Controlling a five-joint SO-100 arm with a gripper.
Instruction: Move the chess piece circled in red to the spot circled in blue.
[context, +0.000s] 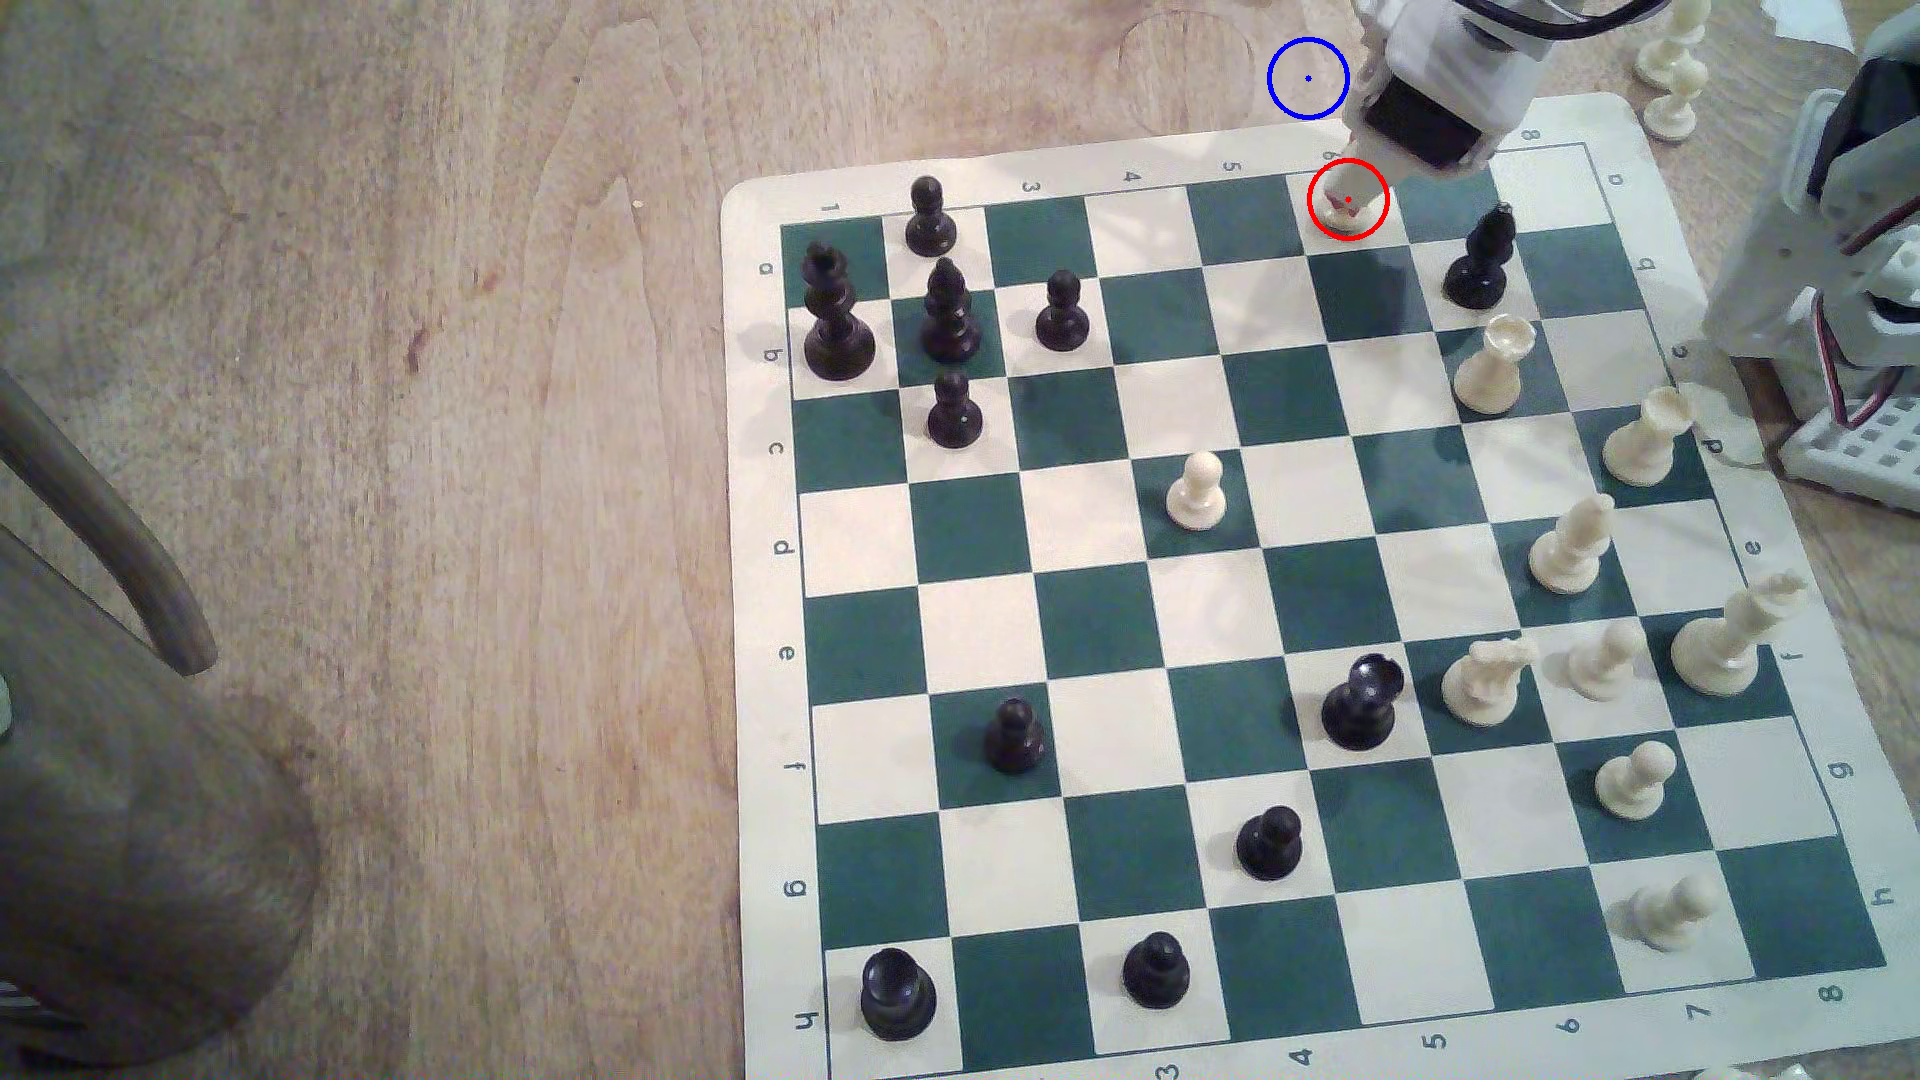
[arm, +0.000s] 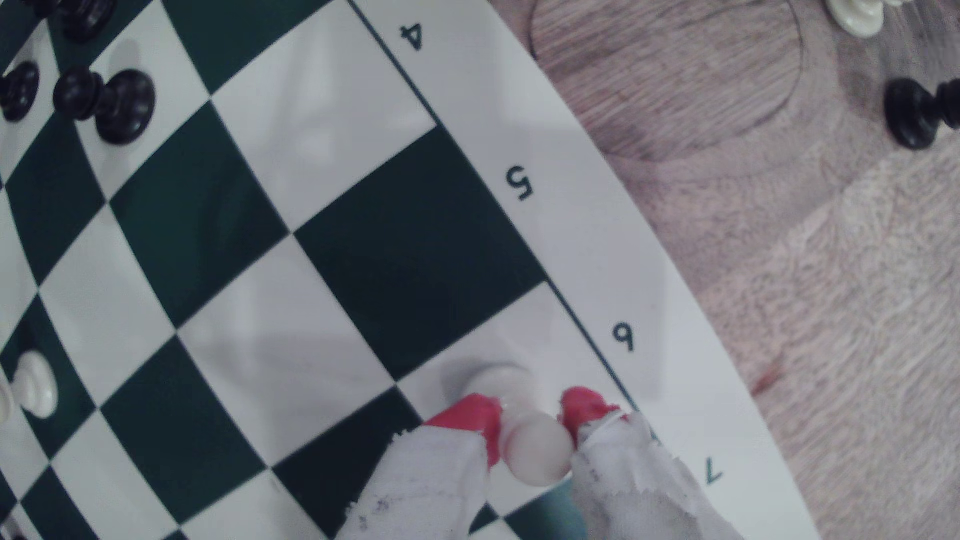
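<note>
The cream-white pawn (context: 1345, 211) stands on a white square at the chessboard's (context: 1299, 582) far edge, by column 6, inside the red circle. My gripper (context: 1351, 174) comes down on it from above and hides most of it in the exterior view. In the wrist view the red-tipped, tape-wrapped fingers (arm: 470, 415) press on both sides of the pawn's ball head (arm: 540, 449), and its base rests on the square. My gripper (arm: 530, 413) is shut on the pawn. The blue-circled spot (context: 1308, 78) is bare wood just past the board's far edge, slightly toward the exterior view's left of the pawn.
A black bishop (context: 1481, 265) and a cream rook (context: 1493, 366) stand near the gripper, toward the exterior view's right. Captured cream pieces (context: 1671, 73) sit off the board at the far right. A black pawn (arm: 919, 111) lies on the wood. The arm's base (context: 1849, 312) is at the right edge.
</note>
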